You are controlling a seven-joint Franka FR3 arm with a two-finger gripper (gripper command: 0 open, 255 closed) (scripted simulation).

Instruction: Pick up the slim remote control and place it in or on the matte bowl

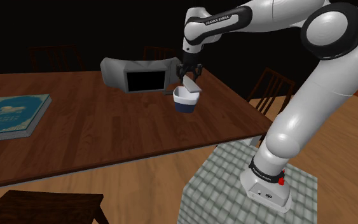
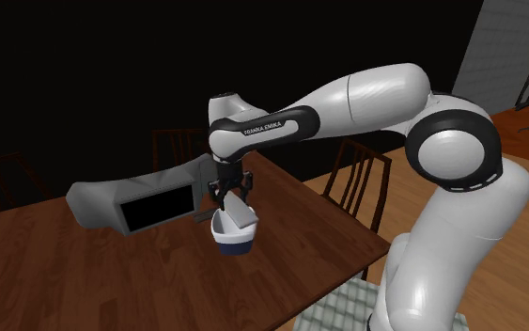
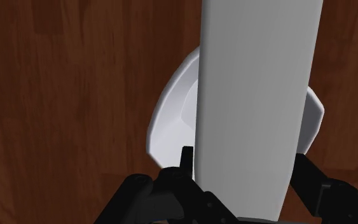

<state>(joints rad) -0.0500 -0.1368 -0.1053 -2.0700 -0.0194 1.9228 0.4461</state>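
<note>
A flat, slim, pale grey remote point(image 3: 254, 108) is clasped between my black fingers, so my gripper point(image 3: 244, 160) is shut on it. It hangs tilted from the gripper point(image 1: 191, 74) directly over the bowl point(image 1: 185, 103), which is white inside and dark blue outside and stands on the brown wooden table point(image 1: 107, 127). In the second exterior view the remote point(image 2: 240, 214) dips its lower end to the rim of the bowl point(image 2: 233, 244) below the gripper point(image 2: 231, 195). I cannot tell whether they touch. The remote covers much of the bowl point(image 3: 171, 121).
A grey microwave-like box point(image 1: 136, 73) with a dark window stands just behind the bowl. A teal book point(image 1: 12, 114) lies at the shoulder view's left. Chairs point(image 2: 361, 183) stand along the table's edges. The stand point(image 1: 234, 184) sits off the near corner.
</note>
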